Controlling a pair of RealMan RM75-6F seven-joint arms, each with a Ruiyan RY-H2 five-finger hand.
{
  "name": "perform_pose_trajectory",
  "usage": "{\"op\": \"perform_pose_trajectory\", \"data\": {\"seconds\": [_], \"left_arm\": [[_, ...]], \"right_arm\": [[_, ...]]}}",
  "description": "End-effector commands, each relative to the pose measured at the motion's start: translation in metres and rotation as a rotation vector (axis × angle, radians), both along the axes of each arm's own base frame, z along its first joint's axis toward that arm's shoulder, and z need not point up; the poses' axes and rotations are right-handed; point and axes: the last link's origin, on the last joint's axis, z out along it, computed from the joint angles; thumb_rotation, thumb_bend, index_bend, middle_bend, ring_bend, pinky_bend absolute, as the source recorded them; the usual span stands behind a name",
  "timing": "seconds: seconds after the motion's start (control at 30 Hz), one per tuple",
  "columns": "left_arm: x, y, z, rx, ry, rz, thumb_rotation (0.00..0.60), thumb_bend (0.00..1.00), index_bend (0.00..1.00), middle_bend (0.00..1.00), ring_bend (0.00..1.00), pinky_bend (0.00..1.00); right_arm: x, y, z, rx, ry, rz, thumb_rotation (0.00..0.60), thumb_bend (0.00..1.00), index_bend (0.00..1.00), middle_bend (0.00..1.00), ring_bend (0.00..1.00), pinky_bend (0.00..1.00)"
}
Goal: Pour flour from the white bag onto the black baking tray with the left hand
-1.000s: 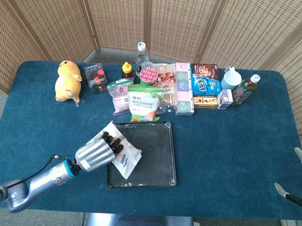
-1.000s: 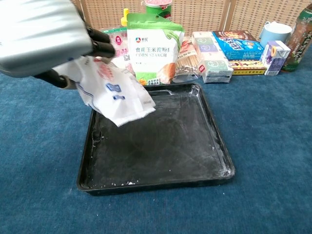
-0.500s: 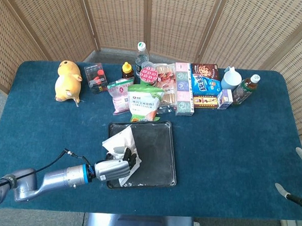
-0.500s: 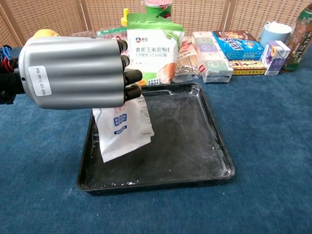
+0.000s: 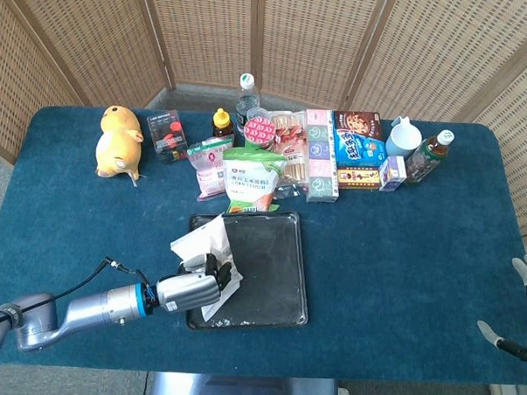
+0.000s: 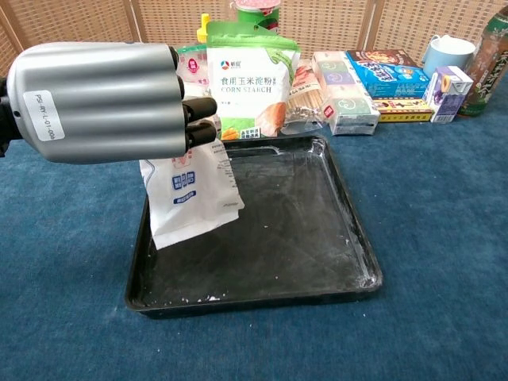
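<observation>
The left hand (image 6: 103, 103) is gripping the white bag (image 6: 190, 198) and has swung it from a slant to hanging nearly upright over the tray's (image 6: 349, 238) left side, so pouring looks underway; the right hand (image 5: 526, 301) is idling, open and empty.

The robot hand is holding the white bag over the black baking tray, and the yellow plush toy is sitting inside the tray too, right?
Not quite. The left robot hand does hold the white bag over the black baking tray, but the yellow plush toy sits on the blue tablecloth at the far left, apart from the tray. The head view shows it.
</observation>
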Motion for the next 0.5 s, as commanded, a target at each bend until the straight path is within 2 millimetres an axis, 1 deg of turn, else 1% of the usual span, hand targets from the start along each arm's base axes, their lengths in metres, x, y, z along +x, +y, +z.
{"op": "perform_pose_trajectory", "data": {"seconds": [0.03,0.17,0.27,0.3,0.33,0.4,0.43,0.47,0.5], "left_arm": [[0.001,0.001,0.001,0.014,-0.047,0.041,0.6,0.6,0.92,0.94,0.97,0.92],[0.001,0.001,0.005,0.008,-0.101,0.08,0.6,0.62,0.92,0.95,0.99,0.91],[-0.002,0.001,0.011,-0.016,-0.181,0.14,0.6,0.62,0.92,0.95,0.99,0.91],[-0.011,0.004,0.021,-0.05,-0.315,0.268,0.6,0.62,0.92,0.95,0.99,0.91],[-0.021,0.005,0.026,-0.076,-0.414,0.352,0.6,0.62,0.92,0.95,0.99,0.91],[-0.038,0.009,0.03,-0.11,-0.541,0.466,0.6,0.62,0.92,0.95,0.99,0.91],[-0.049,0.011,0.031,-0.132,-0.623,0.543,0.6,0.62,0.92,0.95,0.99,0.91],[-0.054,0.011,0.03,-0.142,-0.655,0.568,0.6,0.61,0.92,0.95,0.99,0.91],[-0.066,0.013,0.029,-0.174,-0.749,0.665,0.6,0.61,0.92,0.95,0.99,0.91]], "right_arm": [[-0.001,0.0,0.0,0.001,0.0,-0.002,0.6,0.02,0.01,0.0,0.0,0.0],[-0.002,0.0,0.0,0.004,0.0,-0.004,0.6,0.02,0.01,0.0,0.0,0.0],[-0.002,0.0,0.0,0.006,0.002,-0.003,0.6,0.02,0.01,0.0,0.0,0.0],[-0.002,0.0,0.0,0.006,0.002,-0.002,0.6,0.02,0.01,0.0,0.0,0.0],[-0.002,0.0,0.0,0.006,0.003,-0.002,0.6,0.02,0.01,0.0,0.0,0.0],[-0.001,0.0,-0.001,0.006,0.004,-0.001,0.6,0.02,0.01,0.0,0.0,0.0],[-0.001,0.0,-0.001,0.007,0.005,-0.002,0.6,0.02,0.01,0.0,0.0,0.0],[-0.001,0.0,-0.001,0.008,0.006,-0.002,0.6,0.02,0.01,0.0,0.0,0.0],[-0.001,0.0,-0.002,0.01,0.007,-0.002,0.6,0.02,0.01,0.0,0.0,0.0]]}}
